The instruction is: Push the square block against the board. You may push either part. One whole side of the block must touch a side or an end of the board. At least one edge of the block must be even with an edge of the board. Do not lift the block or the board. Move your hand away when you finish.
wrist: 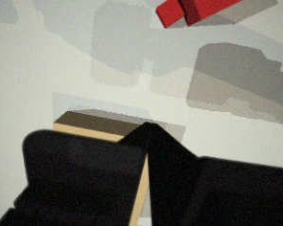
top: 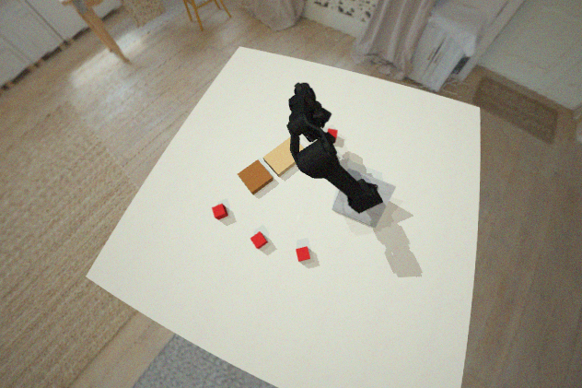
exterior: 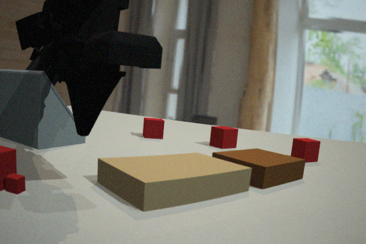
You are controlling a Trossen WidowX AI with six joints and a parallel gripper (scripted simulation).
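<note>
The brown square block [top: 255, 176] [exterior: 280, 173] lies flat beside one end of the tan board [top: 279, 160] [exterior: 174, 167] [wrist: 96, 121]. In the top view a narrow strip of table shows between them, and their facing sides look roughly parallel. The arm covers part of the board there. My gripper [exterior: 84, 134] [wrist: 150, 128] is shut and empty. In the exterior view its tips are off the table, to the left of the board's far end from the block. In the wrist view the fingers hide most of the board, and the block is out of sight.
Red cubes [top: 219, 211] [top: 258, 240] [top: 303, 253] stand on the block's side and toward the front. Another red cube [top: 331, 134] [exterior: 6, 164] and a smaller one [exterior: 15, 183] stand past the board's other end. The grey base [top: 343, 205] [exterior: 17, 108] is near the arm's foot.
</note>
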